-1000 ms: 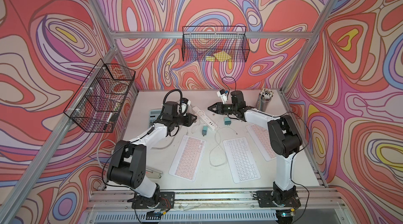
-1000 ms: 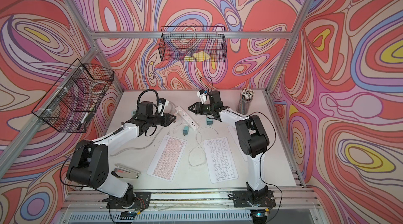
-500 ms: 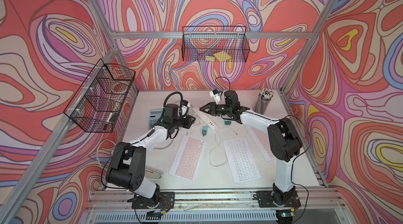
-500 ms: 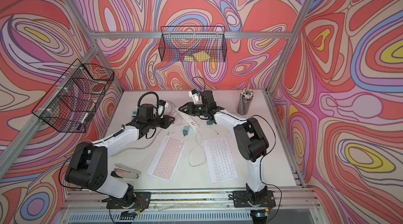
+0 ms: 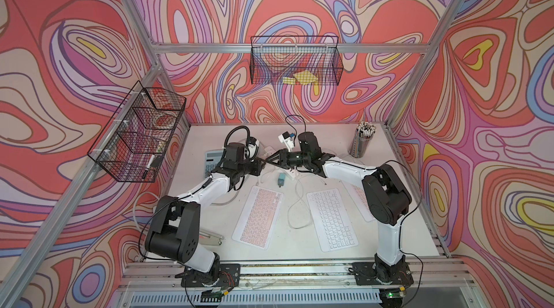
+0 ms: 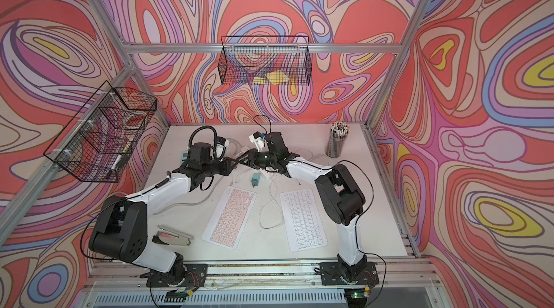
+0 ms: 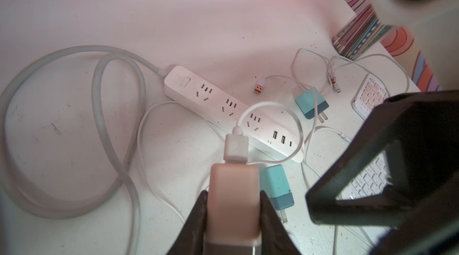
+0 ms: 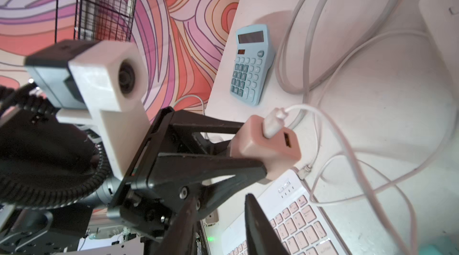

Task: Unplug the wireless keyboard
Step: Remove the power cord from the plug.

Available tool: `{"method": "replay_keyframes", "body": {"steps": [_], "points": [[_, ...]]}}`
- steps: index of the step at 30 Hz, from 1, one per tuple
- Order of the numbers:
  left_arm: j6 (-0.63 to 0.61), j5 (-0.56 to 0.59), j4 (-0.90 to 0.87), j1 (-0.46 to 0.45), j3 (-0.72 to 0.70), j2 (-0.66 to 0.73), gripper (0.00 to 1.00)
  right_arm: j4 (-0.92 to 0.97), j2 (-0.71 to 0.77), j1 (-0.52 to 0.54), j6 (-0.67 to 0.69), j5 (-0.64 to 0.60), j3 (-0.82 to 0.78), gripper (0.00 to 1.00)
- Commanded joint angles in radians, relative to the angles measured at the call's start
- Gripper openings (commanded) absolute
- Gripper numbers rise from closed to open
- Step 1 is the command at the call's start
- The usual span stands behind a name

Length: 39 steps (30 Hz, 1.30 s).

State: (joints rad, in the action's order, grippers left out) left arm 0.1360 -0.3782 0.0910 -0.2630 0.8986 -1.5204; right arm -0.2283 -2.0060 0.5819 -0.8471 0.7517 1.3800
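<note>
Left gripper [image 7: 233, 201]: fingers [image 7: 196, 219] pinch a pink charger [image 7: 233, 184] by its two sides and hold it clear above the surface [image 7: 173, 30]. A white plug [image 7: 236, 147] sits in the charger's face. The cable [image 7: 270, 104] arcs off the plug and drops to the surface.

Right gripper [image 8: 219, 211]: fingers [image 8: 253, 221] are slightly apart with nothing between them, just beside the charger. In both top views the two grippers meet nose to nose over the back middle of the surface.

Under the charger the strip [image 7: 223, 107] lies diagonally, its thick cord [image 7: 99, 92] coiled toward the left edge. Two teal chargers lie flat by the strip's USB end, one [image 7: 277, 186] on each side [image 7: 311, 103].

The pink keyboard [image 5: 259, 218] lies flat at mid-surface, toward the front edge. The white keyboard [image 5: 331, 219] is beside it on the right, with slack cable looped between them. A small connector [image 8: 305, 170] sits at the pink keyboard's back corner. I cannot tell whether it is seated in the keyboard or just touching it.

The calculator [image 8: 252, 65] is near the back left edge. The pencil cup [image 5: 362, 141] stands at the back right corner.
</note>
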Motion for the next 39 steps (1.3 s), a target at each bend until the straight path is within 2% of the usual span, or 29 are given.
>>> {"method": "replay_keyframes", "body": {"steps": [1,9,18,26,33,39], "points": [[0.009,-0.034,0.058,-0.004,-0.025,0.048,0.00,-0.138,-0.039,-0.005,-0.092,-0.044,-0.008,0.35],[0.018,-0.037,0.082,-0.005,-0.059,0.075,0.00,-0.183,-0.103,-0.005,-0.191,-0.079,0.046,0.32],[0.015,-0.032,0.124,-0.010,-0.084,0.080,0.00,-0.228,-0.140,-0.004,-0.283,-0.064,0.068,0.22],[0.003,-0.014,0.147,-0.022,-0.092,0.086,0.00,-0.243,-0.169,0.005,-0.319,-0.051,0.088,0.21],[-0.036,0.024,0.119,-0.046,-0.088,0.086,0.00,-0.228,-0.187,0.008,-0.335,-0.045,0.100,0.10],[-0.039,0.045,0.116,-0.052,-0.094,0.108,0.00,-0.203,-0.177,-0.003,-0.356,-0.095,0.080,0.00]]}}
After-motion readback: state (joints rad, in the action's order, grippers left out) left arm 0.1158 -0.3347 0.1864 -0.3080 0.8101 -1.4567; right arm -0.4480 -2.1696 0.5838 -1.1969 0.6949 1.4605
